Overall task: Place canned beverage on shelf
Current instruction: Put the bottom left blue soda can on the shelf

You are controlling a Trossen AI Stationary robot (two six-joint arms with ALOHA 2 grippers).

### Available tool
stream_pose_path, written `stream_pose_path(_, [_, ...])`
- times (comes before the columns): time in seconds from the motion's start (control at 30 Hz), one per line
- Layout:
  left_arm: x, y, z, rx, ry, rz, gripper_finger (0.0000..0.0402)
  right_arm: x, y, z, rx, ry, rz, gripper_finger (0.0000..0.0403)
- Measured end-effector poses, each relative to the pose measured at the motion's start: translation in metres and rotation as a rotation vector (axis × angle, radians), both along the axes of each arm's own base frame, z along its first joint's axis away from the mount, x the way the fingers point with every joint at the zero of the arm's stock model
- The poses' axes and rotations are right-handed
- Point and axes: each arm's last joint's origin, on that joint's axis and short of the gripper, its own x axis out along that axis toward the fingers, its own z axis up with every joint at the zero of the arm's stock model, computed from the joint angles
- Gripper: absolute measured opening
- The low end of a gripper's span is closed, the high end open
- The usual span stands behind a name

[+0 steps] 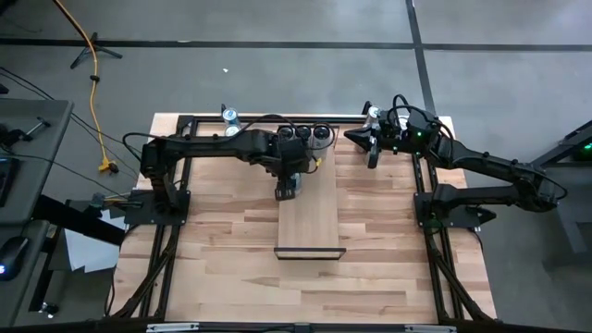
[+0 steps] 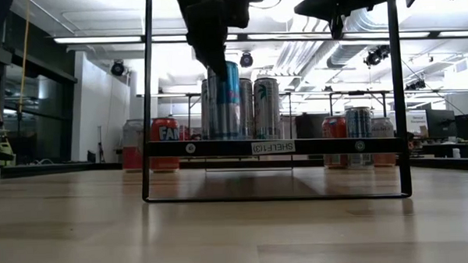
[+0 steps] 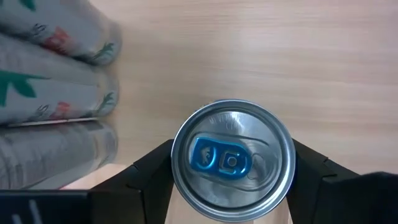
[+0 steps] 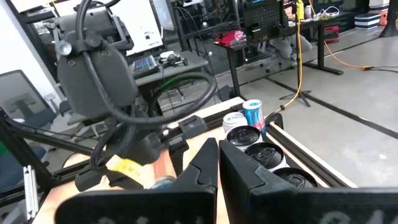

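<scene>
Wooden tabletop (image 1: 231,259) beneath everything. On it, mid-scene, the shelf (image 1: 310,217), a pale plank running near to far. At the shelf's far end, a blue canned beverage (image 3: 232,158) upright on the plank, beside three silver cans (image 2: 255,107). Left claw (image 1: 288,188) above that can, fingers (image 3: 152,167) close at either side of its rim; grip or gap, cannot tell. Right claw (image 4: 217,167) pressed together, raised over the tabletop's far right.

Shiny metal can (image 3: 231,158); pale matt wood shelf (image 1: 310,215).
</scene>
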Motion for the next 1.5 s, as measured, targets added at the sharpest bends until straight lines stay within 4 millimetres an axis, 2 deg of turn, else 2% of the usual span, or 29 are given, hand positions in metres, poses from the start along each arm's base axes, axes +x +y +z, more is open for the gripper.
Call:
stream_pose_path(1.0, [0.001, 0.001, -0.001, 0.01, -0.001, 0.009, 0.0214, 0.0, 0.0, 0.0, 0.007, -0.002, 0.0, 0.0])
stream_pose_path(1.13, [0.001, 0.001, -0.001, 0.011, -0.002, 0.01, 0.0234, 0.0, 0.0, 0.0, 0.007, -0.002, 0.0, 0.0])
stream_pose_path(1.4, [0.0, 0.001, 0.0, 0.01, -0.004, 0.01, 0.0307, 0.0, 0.0, 0.0, 0.007, -0.002, 0.0, 0.0])
stream_pose_path(1.5, [-0.007, 0.003, 0.01, 0.01, -0.022, 0.018, 0.0323, 0.0, 0.0, 0.0, 0.007, -0.002, 0.0, 0.0])
